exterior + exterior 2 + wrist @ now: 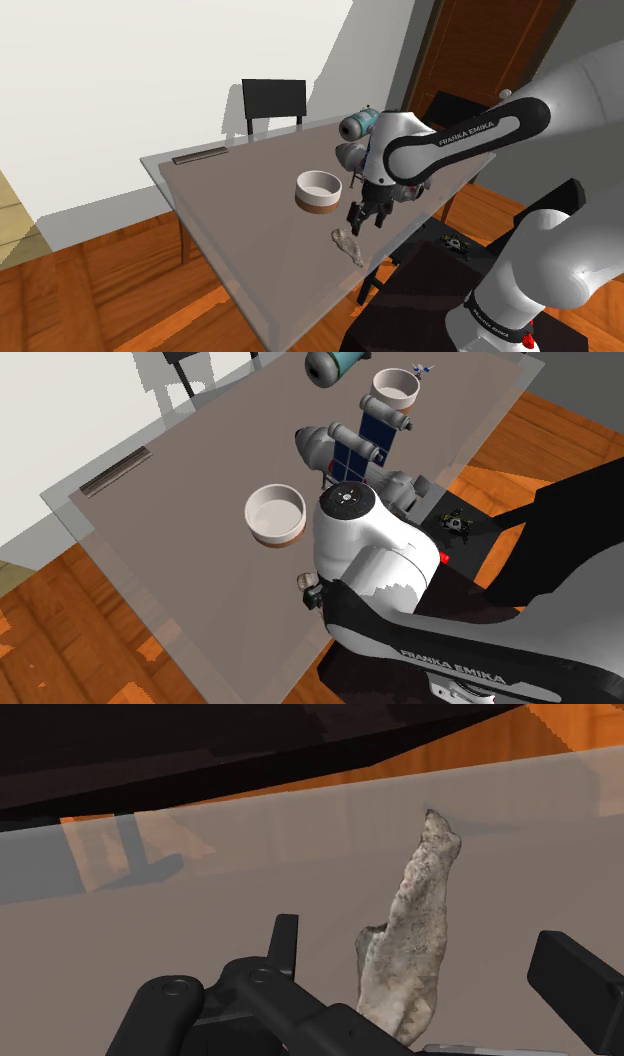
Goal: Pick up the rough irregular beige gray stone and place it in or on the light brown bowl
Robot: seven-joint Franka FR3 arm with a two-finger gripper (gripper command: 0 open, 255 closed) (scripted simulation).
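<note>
The main danger was the stone [410, 944] getting away. It lay close to the table [240, 220] edge nearest the stand, so a finger landing on it instead of beside it could have pushed it over that edge onto the floor [120, 290]. The stone was long, thin and uneven, broad at one end and tapering to a point at the other. If the fingers had closed on a slanted or bumpy face, it would probably have twisted or slipped out as it was lifted. A grip far from its middle might have let the heavy end swing down. The bowl [319, 190] stood further in from that edge, near the middle of the table and not far from the stone. Carrying the stone across too low could have knocked a hanging end against the rim. Because of its length, the stone might also have ended up propped across the rim instead of lying inside.

The gripper [365, 222] hung just above the stone, spread wide and holding nothing. In the wrist view its fingers [284, 944] stood well apart with the stone between them, and there was a gap on both sides, so neither finger touched it. The stone sat nearer one finger than the other, so that finger would likely have met it first on closing and shoved it sideways.
</note>
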